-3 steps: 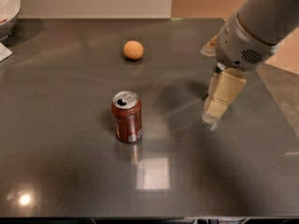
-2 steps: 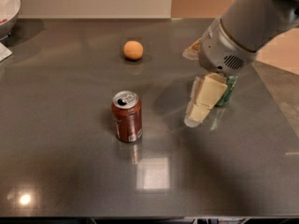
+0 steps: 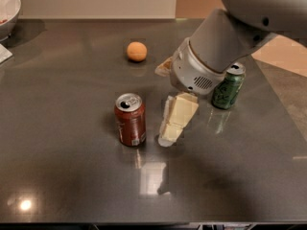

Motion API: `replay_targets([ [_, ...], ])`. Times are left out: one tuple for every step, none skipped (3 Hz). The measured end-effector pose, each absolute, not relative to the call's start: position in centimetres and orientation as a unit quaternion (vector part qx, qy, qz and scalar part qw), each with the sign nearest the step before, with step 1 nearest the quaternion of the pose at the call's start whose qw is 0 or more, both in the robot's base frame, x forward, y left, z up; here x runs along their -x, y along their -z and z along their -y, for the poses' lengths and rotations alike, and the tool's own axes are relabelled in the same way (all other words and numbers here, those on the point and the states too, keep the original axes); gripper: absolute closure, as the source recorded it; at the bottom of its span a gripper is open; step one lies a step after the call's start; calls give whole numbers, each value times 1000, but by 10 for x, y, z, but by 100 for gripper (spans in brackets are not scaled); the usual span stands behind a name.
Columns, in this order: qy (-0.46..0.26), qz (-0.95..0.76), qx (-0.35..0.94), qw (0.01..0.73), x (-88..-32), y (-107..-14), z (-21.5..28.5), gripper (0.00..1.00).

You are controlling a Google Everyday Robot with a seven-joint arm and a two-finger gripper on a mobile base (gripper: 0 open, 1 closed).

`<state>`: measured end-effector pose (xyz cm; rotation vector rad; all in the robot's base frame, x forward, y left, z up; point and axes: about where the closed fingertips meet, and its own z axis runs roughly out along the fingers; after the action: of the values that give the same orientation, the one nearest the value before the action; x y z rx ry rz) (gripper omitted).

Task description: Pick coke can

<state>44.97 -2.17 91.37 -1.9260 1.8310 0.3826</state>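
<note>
The coke can (image 3: 130,120) stands upright on the dark worktop (image 3: 67,171), a little left of centre, its silver top showing and a small white patch near its base. The tool (image 3: 168,137) hangs low over the worktop just beside the can's right side, apart from it and tilted so that its cream tip points down and to the left; it is fully open. A green can (image 3: 228,86) stands upright behind the arm (image 3: 225,37) on the right, an orange (image 3: 136,51) lies farther back, and a white bowl (image 3: 7,6) sits at the far left corner
</note>
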Motion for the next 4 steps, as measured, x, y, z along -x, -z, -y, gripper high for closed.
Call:
replay_targets([
  [-156,-654,705,224,-443,-901,3,0],
  [-165,-649,706,233,-445,-899,-12,0],
  [-174,-643,705,243,-447,-899,-24,0],
  [-174,-642,705,248,-450,-896,-31,18],
])
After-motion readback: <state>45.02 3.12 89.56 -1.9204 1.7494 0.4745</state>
